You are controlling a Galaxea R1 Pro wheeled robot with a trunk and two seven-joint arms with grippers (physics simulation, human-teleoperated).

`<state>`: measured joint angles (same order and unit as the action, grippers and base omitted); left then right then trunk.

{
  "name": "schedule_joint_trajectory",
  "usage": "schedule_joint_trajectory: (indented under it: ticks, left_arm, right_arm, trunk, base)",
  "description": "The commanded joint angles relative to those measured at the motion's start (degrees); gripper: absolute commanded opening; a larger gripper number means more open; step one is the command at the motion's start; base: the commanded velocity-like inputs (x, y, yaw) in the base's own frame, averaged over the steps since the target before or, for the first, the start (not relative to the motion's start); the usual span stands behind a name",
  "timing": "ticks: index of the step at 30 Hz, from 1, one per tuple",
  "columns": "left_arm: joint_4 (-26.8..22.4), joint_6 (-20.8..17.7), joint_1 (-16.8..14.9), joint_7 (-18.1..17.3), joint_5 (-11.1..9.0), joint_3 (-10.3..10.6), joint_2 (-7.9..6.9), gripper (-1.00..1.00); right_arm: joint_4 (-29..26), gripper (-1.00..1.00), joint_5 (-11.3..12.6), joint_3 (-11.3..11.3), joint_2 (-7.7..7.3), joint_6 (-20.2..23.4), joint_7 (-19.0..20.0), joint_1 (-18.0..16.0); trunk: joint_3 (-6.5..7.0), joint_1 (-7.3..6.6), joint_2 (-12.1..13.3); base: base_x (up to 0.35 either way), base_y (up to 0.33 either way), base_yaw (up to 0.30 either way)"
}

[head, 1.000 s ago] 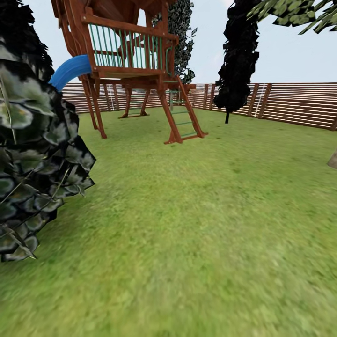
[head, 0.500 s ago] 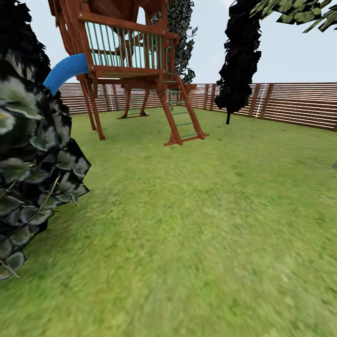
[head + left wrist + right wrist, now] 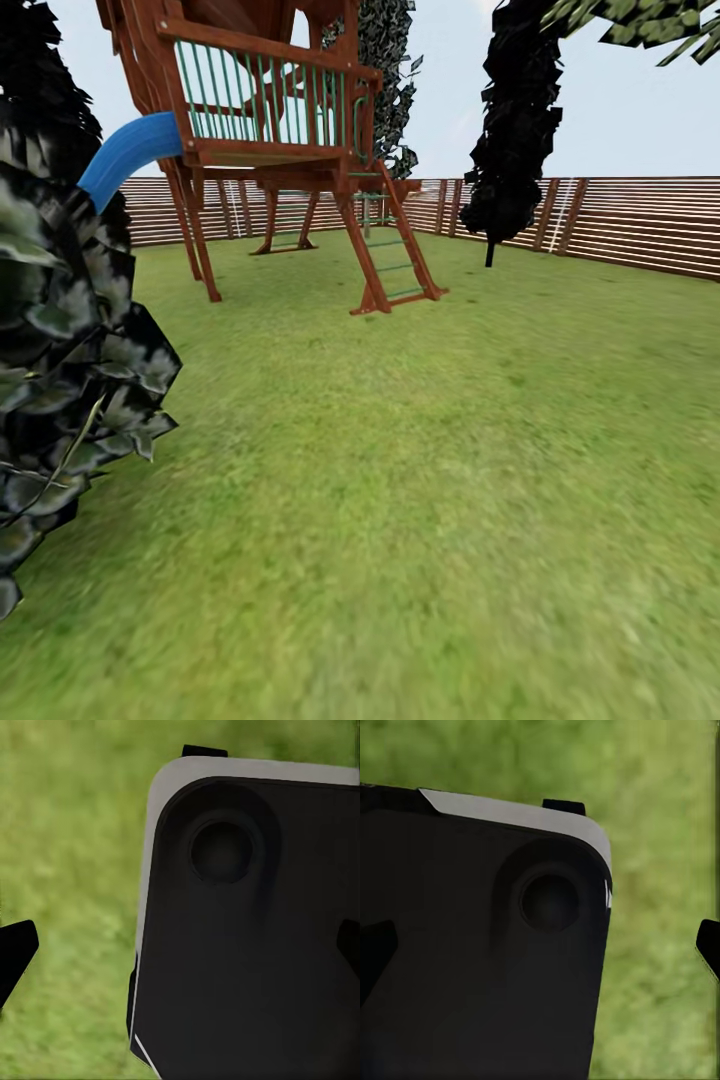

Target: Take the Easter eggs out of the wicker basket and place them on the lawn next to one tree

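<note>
Across the lawn (image 3: 420, 480) we're cruising toward the playset (image 3: 270, 130); both jaws spread, empty, so scan for the basket

Lawn (image 3: 420, 480) spread wide in front and out to the fence (image 3: 620, 225) at the back. Playset (image 3: 270, 130) far ahead on the left, on the grass, with its slide (image 3: 125, 160) off its left side and its ladder (image 3: 395, 250) on the right. Bush (image 3: 60, 380) close by at the left. Tree (image 3: 515, 120) right of the playset, before the fence
</note>
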<state>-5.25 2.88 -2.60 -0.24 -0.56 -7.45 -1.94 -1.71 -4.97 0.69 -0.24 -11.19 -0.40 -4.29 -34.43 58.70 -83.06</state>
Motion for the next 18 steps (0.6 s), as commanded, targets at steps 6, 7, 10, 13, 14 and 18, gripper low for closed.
schedule_joint_trajectory:
  ticks: [6, 7, 10, 13, 14, 18]
  left_arm:
    - [0.1, 0.2, 0.0, 0.0, 0.0, -0.3, 0.01, 1.00]
    - [0.1, 0.2, 0.0, 0.0, 0.0, -0.3, 0.01, 1.00]
    - [0.1, 0.2, 0.0, 0.0, -0.1, -0.3, 0.01, 1.00]
    - [0.1, 0.2, 0.0, 0.0, -0.1, -0.3, 0.01, 1.00]
    - [0.1, 0.2, 0.0, 0.0, -0.1, -0.3, 0.01, 1.00]
    - [0.1, 0.2, 0.0, 0.0, -0.1, -0.3, 0.01, 1.00]
  right_arm:
    - [0.0, 1.00, -0.5, 0.0, -0.02, -0.1, 0.0, 0.0]
    - [0.0, 1.00, -0.5, 0.0, -0.02, -0.1, 0.0, 0.0]
    - [0.0, 1.00, -0.5, 0.0, -0.01, -0.1, 0.0, 0.0]
    - [0.0, 1.00, -0.4, 0.0, -0.02, 0.0, 0.0, 0.0]
    - [0.0, 1.00, -0.4, 0.0, -0.02, 0.1, 0.0, 0.0]
    - [0.0, 1.00, -0.4, 0.0, -0.02, 0.2, 0.0, -0.1]
  trunk:
    - [-0.05, 0.03, 0.0]
    - [-0.05, 0.03, 0.0]
    - [-0.05, 0.03, 0.0]
    - [-0.05, 0.03, 0.0]
    - [-0.05, 0.03, 0.0]
    - [-0.05, 0.03, 0.0]
  base:
    - [0.324, 0.000, 0.000]
    - [0.324, 0.000, 0.000]
    - [0.324, 0.000, 0.000]
    - [0.324, 0.000, 0.000]
    - [0.324, 0.000, 0.000]
    - [0.324, 0.000, 0.000]
